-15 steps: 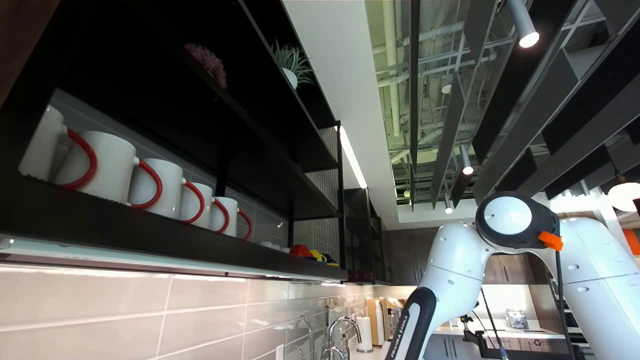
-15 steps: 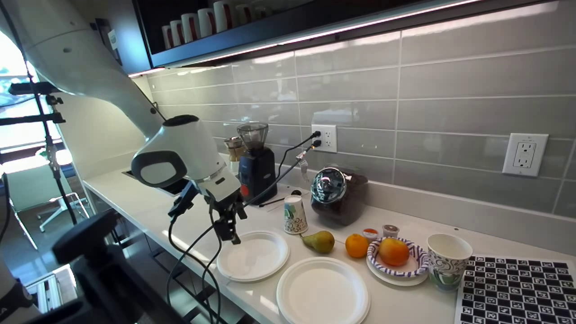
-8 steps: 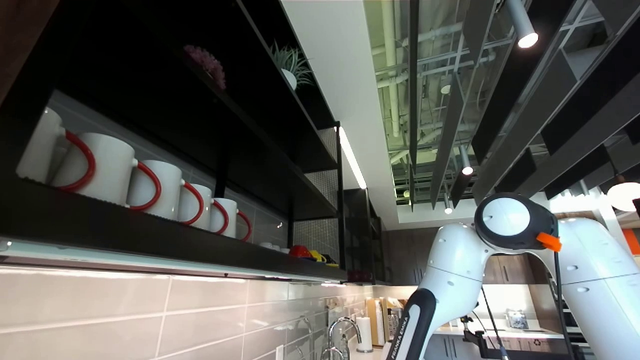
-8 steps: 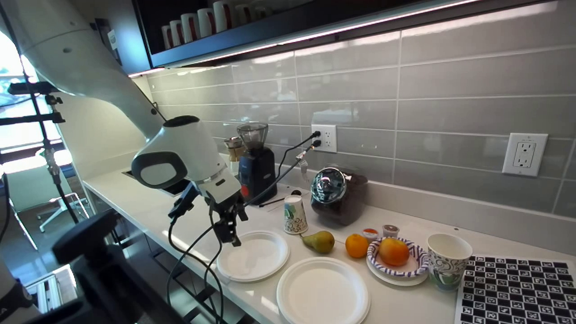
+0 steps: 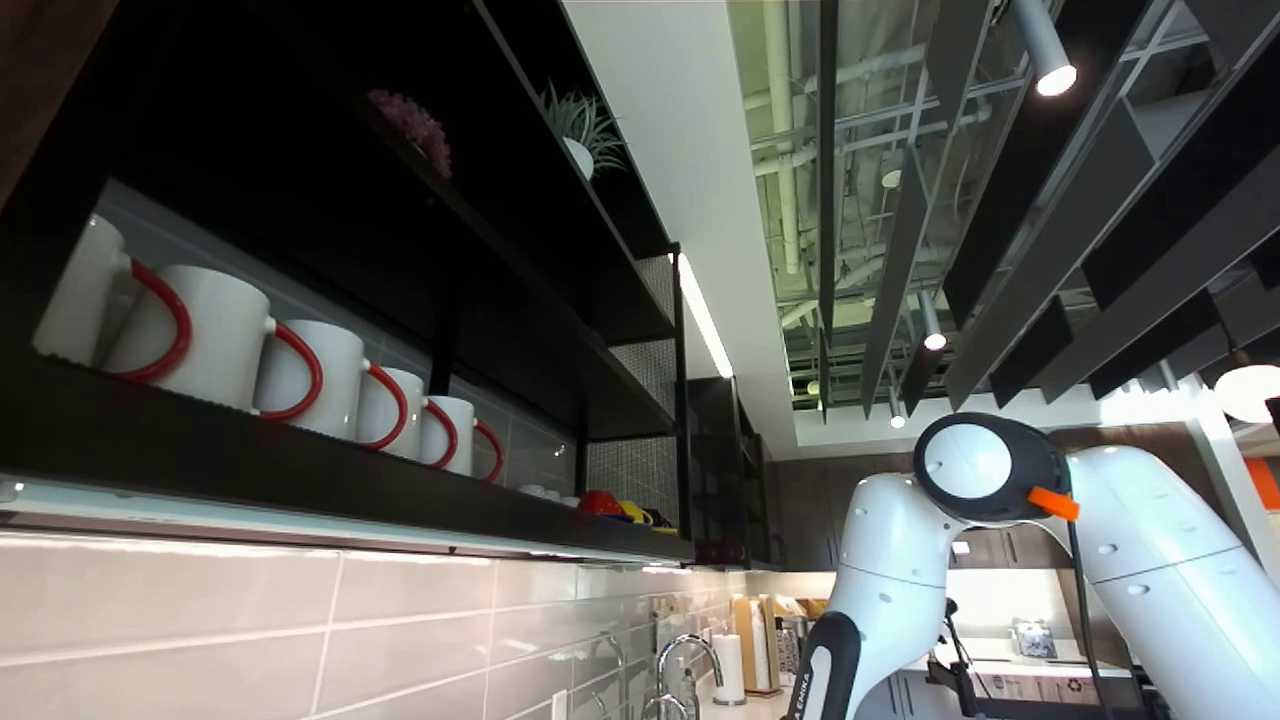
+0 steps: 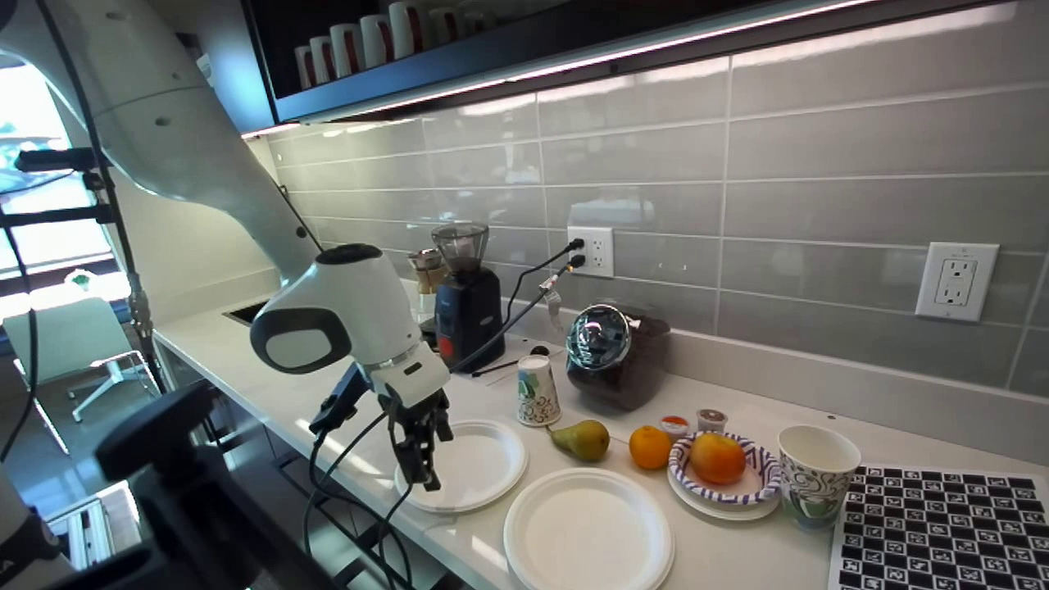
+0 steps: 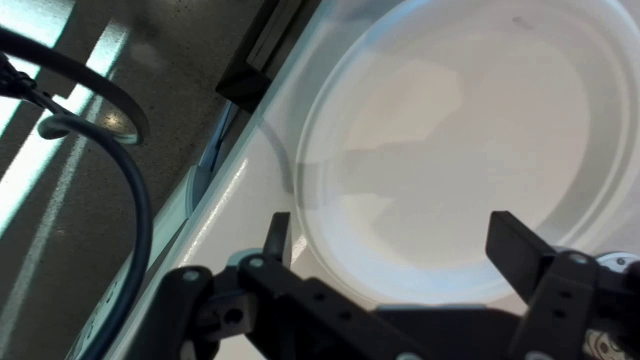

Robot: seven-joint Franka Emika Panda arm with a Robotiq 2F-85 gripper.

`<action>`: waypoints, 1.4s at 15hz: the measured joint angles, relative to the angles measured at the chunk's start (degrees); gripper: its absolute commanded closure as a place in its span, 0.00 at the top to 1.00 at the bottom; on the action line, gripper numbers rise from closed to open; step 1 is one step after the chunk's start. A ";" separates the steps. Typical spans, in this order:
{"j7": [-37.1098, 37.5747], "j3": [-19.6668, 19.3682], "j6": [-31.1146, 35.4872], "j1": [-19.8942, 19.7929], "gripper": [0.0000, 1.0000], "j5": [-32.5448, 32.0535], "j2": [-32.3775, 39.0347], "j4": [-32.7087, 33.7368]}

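Fingers (image 7: 518, 252) spread apart near rim of plate (image 7: 465, 165) on worktop (image 6: 737, 557), second plate (image 6: 588, 533) beside it, pear (image 6: 583, 441) and orange (image 6: 649, 447) toward wall (image 6: 828, 156), fruit (image 6: 717, 459) in bowl (image 6: 768, 471), cup (image 6: 817, 471) beside bowl

Arm (image 5: 890, 545): white rounded shell, thin seams (image 5: 900, 577), small oval plugs (image 5: 1107, 549). Joint housing (image 5: 1037, 460): black, round white cap (image 5: 968, 461); orange tab (image 5: 1054, 503) at cap's 4 o'clock. Black band (image 5: 845, 637) bears white strip (image 5: 821, 664), "EMIKA" legible. Gripper (image 7: 390, 220): black, angular; silver screw heads (image 7: 256, 262) at 7 o'clock of wrist view. Thick black cable (image 7: 144, 220), looped, at 9 o'clock there.
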 measured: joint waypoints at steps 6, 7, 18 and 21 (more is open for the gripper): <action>-4.22 -3.24 1.88 -0.60 1.00 -4.28 3.56 0.91; -5.51 -2.35 2.96 -1.47 1.00 -4.27 3.99 1.09; -15.79 28.07 8.93 -34.35 1.00 -3.80 8.93 2.72; -18.02 32.83 8.96 -41.55 1.00 -3.87 10.46 2.72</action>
